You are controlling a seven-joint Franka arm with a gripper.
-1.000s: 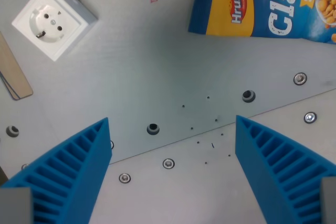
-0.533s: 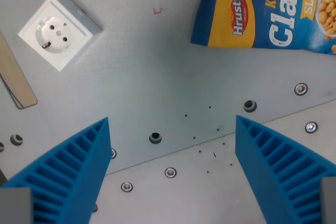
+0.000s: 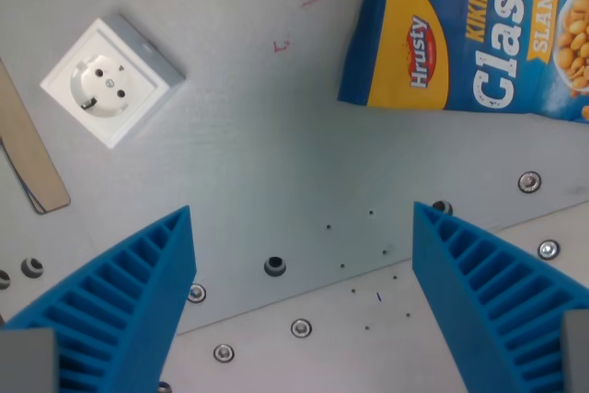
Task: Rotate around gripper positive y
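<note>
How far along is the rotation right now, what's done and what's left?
Done: over the last second the whole scene slid down the wrist view, so the camera has tilted. The socket and the snack bag now sit lower in the picture. In hand: the open claw holds nothing above the metal table. Left: unclear, since no end angle is visible.
</note>
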